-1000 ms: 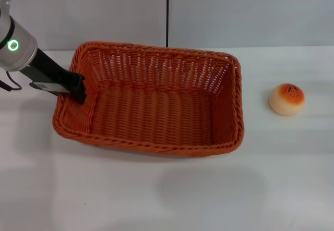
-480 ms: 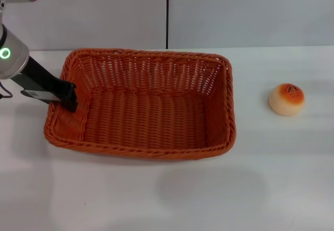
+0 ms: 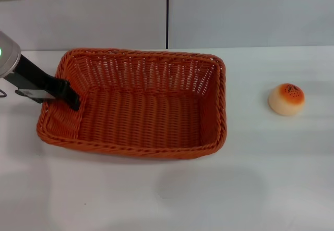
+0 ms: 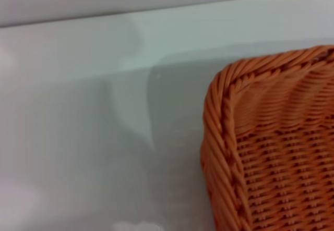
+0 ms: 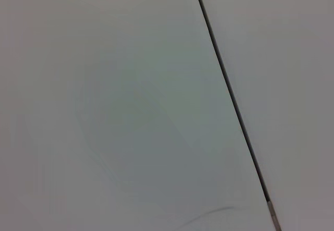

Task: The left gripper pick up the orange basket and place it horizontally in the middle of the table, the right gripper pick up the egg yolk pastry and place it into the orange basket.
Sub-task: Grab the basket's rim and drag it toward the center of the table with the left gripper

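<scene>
The orange basket point(image 3: 141, 113) lies lengthwise across the white table point(image 3: 209, 194), a little left of the middle and empty. My left gripper point(image 3: 71, 98) reaches in from the left and is opening at the basket's left rim, its black fingers straddling the wall. One braided corner of the basket point(image 4: 271, 153) shows at the lower right of the left wrist view. The egg yolk pastry point(image 3: 286, 99) sits alone on the table to the right, well apart from the basket. The right gripper is out of view.
A pale wall with a dark vertical seam point(image 3: 167, 12) stands behind the table. The right wrist view shows only a plain surface with a dark seam point(image 5: 229, 100).
The left gripper has pulled the basket to the left over both steps, and the basket has turned squarer to the table's edge. The pastry has not moved.
</scene>
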Controlling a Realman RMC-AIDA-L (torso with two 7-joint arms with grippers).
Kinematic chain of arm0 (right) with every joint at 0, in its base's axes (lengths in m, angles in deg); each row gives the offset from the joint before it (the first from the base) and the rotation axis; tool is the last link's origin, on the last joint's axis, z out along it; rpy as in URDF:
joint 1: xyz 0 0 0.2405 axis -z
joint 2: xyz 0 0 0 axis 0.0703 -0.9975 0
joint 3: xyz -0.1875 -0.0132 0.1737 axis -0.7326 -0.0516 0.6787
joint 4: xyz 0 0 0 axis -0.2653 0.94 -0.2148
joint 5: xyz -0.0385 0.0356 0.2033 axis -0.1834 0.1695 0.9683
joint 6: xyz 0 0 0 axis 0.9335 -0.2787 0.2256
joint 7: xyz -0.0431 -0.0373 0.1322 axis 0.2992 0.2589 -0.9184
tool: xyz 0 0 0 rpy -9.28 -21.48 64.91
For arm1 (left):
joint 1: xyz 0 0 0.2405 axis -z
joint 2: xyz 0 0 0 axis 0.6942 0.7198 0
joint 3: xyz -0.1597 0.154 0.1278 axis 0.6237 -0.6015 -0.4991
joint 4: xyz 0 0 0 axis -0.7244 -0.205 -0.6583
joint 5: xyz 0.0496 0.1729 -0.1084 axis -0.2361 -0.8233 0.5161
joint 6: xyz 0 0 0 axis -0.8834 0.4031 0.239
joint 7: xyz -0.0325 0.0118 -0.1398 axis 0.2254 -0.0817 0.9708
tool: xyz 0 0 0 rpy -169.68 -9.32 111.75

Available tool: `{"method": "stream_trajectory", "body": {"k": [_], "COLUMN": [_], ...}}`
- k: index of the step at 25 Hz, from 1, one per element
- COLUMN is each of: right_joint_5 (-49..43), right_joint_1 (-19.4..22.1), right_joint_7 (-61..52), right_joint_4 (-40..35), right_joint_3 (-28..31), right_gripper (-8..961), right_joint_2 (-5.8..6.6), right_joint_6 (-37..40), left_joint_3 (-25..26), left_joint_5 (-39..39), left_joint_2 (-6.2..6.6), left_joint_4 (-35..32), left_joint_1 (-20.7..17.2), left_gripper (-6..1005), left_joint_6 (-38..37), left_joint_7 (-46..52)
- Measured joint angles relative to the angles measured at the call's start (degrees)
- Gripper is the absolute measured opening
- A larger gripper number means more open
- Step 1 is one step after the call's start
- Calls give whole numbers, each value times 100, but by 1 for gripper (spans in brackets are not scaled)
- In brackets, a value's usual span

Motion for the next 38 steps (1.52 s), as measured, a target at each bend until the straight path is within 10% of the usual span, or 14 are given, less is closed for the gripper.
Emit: {"method": "stream_trajectory", "body": {"k": [15,38], "right_joint_5": [101,125], "right_joint_1": [-55,89], "right_joint_7": [0,-901], "right_joint_4": [14,36], "right_joint_3": [-2,-93], "right_gripper": [574,573], "right_joint_2": [0,-1], "right_joint_6": [-75,-460], "left_joint_3": [13,1255], "left_joint_5": [26,1881], "left_joint_2": [23,34], "left_joint_4": [-521,-1194], "left_joint_1": [-276,-1032], "left_gripper": [813,813], "left_joint_6": [2,192], "left_joint_7": [-118,-1991]}}
